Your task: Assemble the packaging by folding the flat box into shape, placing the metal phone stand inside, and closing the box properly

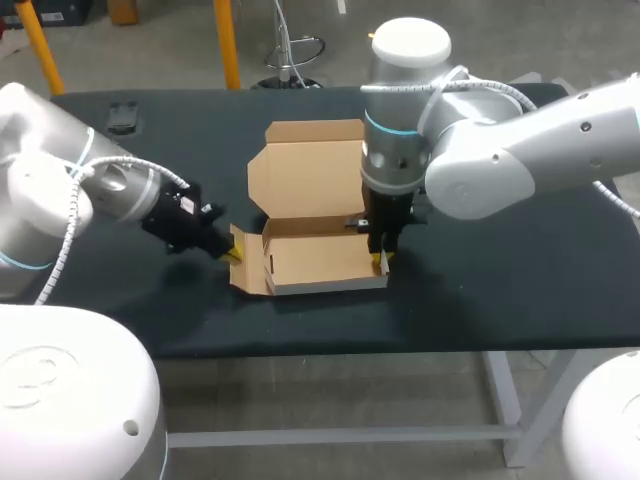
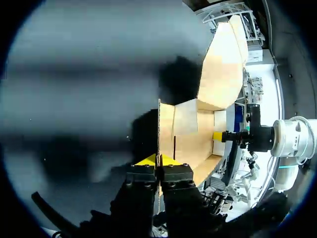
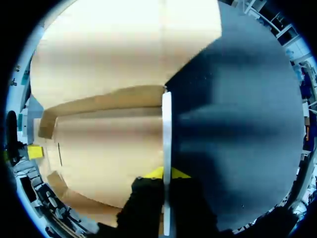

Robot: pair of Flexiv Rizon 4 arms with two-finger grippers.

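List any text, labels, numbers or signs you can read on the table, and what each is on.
None can be read.
The cardboard box shows plain brown panels in all three views: no print, label or number.
The small dark object at the far left corner of the table is too small to show any marking.

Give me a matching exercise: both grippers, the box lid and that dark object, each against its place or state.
1 left gripper
2 right gripper
3 box lid
4 dark object

A folded open, beyond the base
B near the table far left corner
C shut on the box right wall
D shut on the box left wall

Pairs: 1-D, 2-C, 3-A, 4-B
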